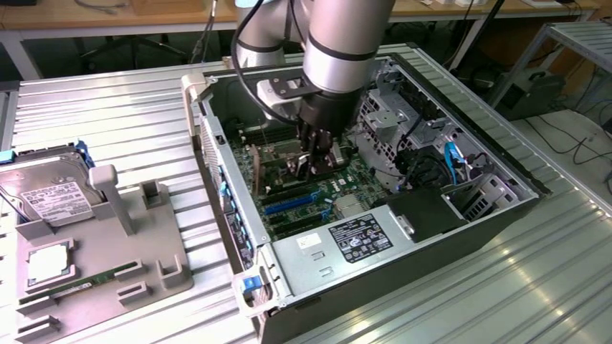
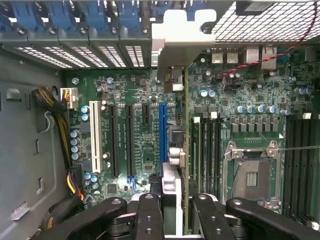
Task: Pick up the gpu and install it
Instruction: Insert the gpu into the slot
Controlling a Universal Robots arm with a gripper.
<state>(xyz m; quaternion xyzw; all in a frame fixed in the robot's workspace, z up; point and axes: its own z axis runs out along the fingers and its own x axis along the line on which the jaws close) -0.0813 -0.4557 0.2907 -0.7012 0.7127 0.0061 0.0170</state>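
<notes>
A lab, with metal workbench [image 1: 125,115] and opened computer case [image 1: 459,240].

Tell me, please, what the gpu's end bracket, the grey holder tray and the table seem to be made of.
The end bracket of the gpu: probably bare sheet metal, pale and shiny under the light. The holder tray: likely matte grey plastic, no gloss, moulded posts. The table: seemingly ribbed metal, with streaky highlights along its ridges.
</notes>
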